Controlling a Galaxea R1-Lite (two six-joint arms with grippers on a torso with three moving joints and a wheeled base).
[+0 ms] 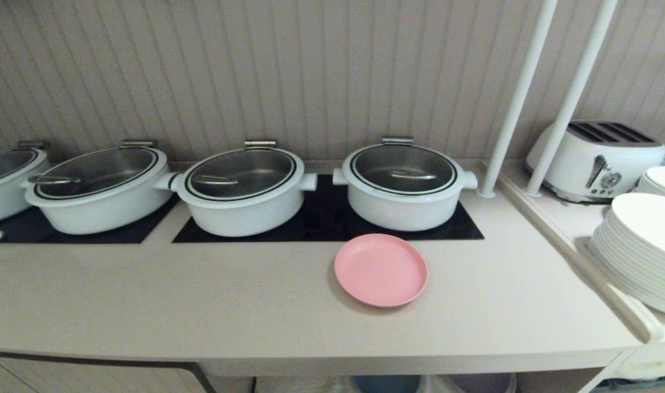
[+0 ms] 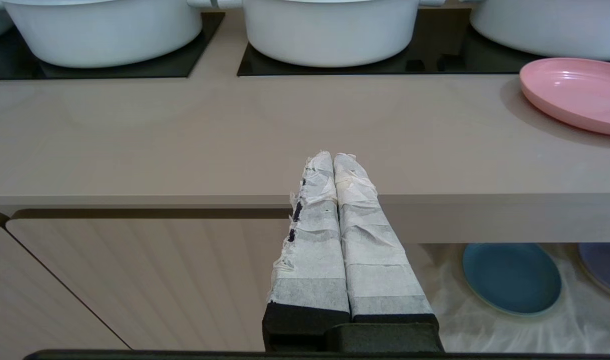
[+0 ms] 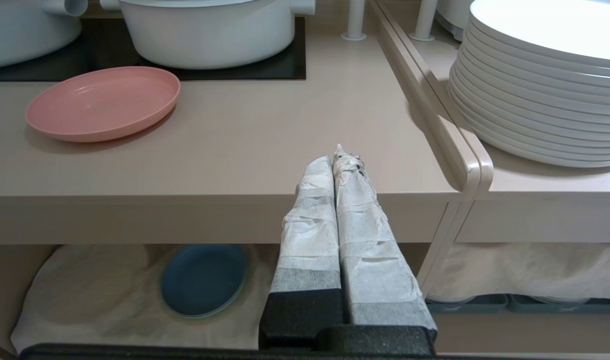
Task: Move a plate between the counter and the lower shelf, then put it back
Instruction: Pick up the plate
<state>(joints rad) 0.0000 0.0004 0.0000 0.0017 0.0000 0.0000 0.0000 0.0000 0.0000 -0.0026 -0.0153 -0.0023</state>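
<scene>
1. Head view: pink plate (image 1: pixel 381 269) sits on worktop (image 1: pixel 201 305), before the right-hand pot (image 1: pixel 403 185).
2. Left gripper (image 2: pixel 334 159) and right gripper (image 3: pixel 337 162): fingers closed, empty, short of the worktop edge.
3. Lower shelf (image 3: pixel 84 280) trip apparently not begun.

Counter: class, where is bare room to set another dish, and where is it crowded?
Free: the counter left of the pink plate, and the strip between plate and side ledge. Crowded: the back row of white pots and the stacked white plates.

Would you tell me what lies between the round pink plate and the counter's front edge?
Nothing: in the head view, bare beige counter separates the pink plate from the edge.
</scene>
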